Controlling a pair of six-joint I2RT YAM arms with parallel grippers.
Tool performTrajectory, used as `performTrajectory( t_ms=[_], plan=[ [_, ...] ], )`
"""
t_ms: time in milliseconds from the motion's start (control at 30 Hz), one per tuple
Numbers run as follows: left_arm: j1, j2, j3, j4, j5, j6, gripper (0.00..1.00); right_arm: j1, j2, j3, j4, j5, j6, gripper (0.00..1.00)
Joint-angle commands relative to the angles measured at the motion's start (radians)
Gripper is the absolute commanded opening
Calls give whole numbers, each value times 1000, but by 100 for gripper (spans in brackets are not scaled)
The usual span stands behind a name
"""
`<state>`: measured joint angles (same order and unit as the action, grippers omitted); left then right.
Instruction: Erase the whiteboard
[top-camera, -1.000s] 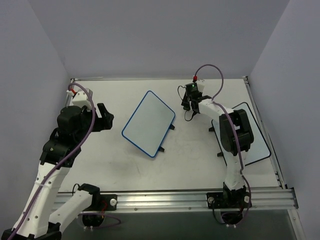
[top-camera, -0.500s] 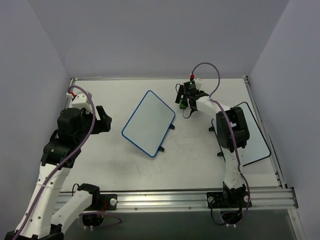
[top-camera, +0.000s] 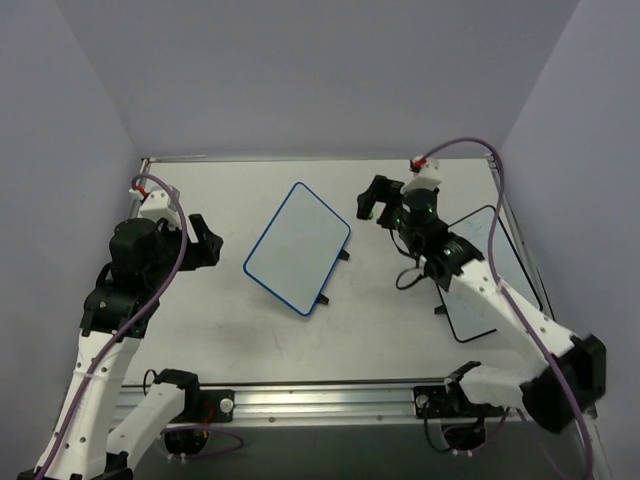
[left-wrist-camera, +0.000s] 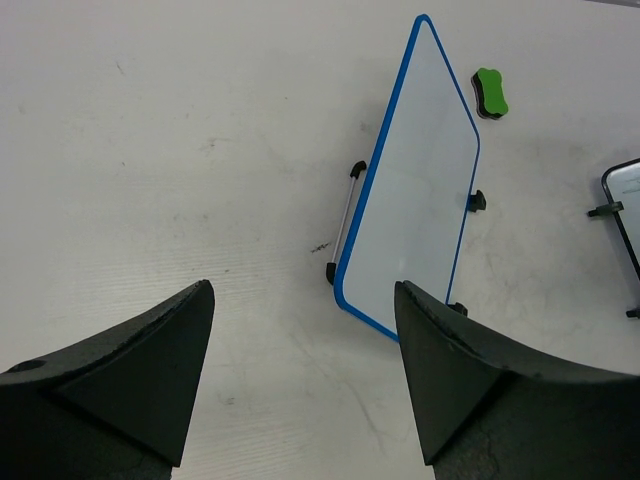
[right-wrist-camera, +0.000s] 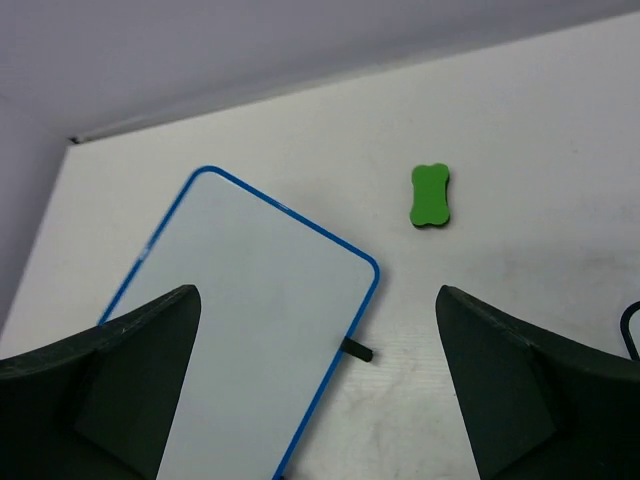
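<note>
Blue-framed, the whiteboard (top-camera: 298, 248) sits near the middle of the table (top-camera: 380, 330) in the top view, with bare surface all round it, between the left gripper (top-camera: 205, 240) and the right gripper (top-camera: 372, 200); a black-framed board (top-camera: 470, 318) lies near the right edge. From the left wrist we see wide-open, empty jaws and a green eraser (left-wrist-camera: 490, 92) just beyond the whiteboard's far corner, which the top view hides. From the right wrist we see jaws spread wide, nothing held, and the eraser apart from the whiteboard.

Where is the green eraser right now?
In the right wrist view, the eraser lies flat on the table, up and to the right of the whiteboard's right corner, apart from it and held by nothing.
</note>
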<state>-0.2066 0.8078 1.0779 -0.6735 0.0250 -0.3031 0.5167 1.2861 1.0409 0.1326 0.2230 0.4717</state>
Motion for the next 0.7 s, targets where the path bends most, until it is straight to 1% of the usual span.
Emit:
performTrajectory(
  t_ms=[0, 33, 133, 233, 333, 433, 600, 667],
  plan=[
    [10, -15, 2, 35, 30, 2, 81, 23, -190, -129, 15, 67, 5, 100],
    [10, -19, 2, 40, 30, 2, 81, 25, -271, -152, 6, 70, 18, 100],
    [15, -25, -3, 43, 35, -1, 81, 22, -358, -182, -106, 102, 21, 100],
    [16, -27, -1, 43, 44, -4, 81, 22, -408, -189, -160, 119, 4, 100],
    [18, -35, -1, 42, 38, -2, 81, 20, -453, -214, -166, 122, -13, 100],
    [16, -41, -4, 41, 35, -1, 82, 22, -456, -208, -188, 125, -15, 100],
    [18, -42, -3, 41, 35, -1, 82, 20, -450, -216, -171, 62, -44, 100],
    [18, -42, -3, 40, 36, -1, 82, 22, -468, -240, -143, 68, -38, 100]
  ],
)
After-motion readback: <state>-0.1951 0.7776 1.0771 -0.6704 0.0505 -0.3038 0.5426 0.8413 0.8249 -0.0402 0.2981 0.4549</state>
